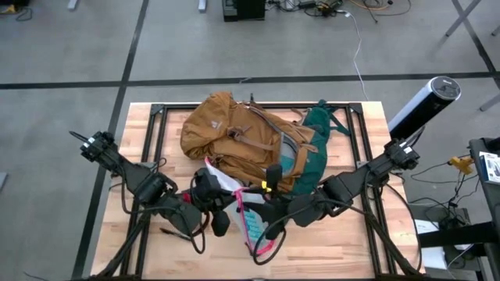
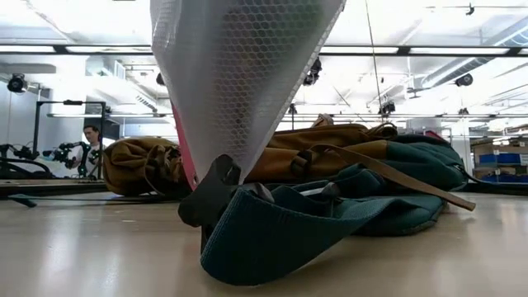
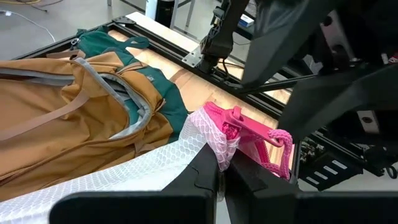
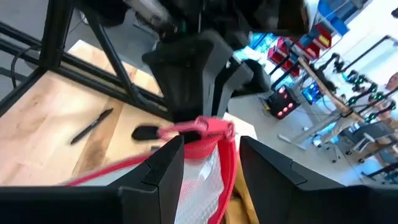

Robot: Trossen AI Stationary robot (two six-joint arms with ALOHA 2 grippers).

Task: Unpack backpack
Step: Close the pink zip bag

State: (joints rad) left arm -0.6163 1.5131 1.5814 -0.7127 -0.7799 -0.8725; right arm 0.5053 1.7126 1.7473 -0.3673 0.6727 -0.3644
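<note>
1. While the clear mesh-lined pouch with pink edging (image 3: 211,134) hangs between both arms, the left tool (image 3: 219,171) is clamped fully shut on its pink corner.
2. At the same corner, the right tool (image 4: 211,158) stands partly open, its fingers either side of the pink edge; whether it grips is unclear.
3. Behind them, the mustard-tan fabric backpack with green back panel (image 1: 242,136) lies flat mid-worktop (image 1: 141,125).
4. To finish well, I would carry the pouch clear of the backpack's straps, then lower it onto bare wood before letting go.

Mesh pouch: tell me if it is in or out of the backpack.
Out. The mesh pouch hangs clear of the backpack, pinched by the left gripper; the right gripper straddles its pink edge.
</note>
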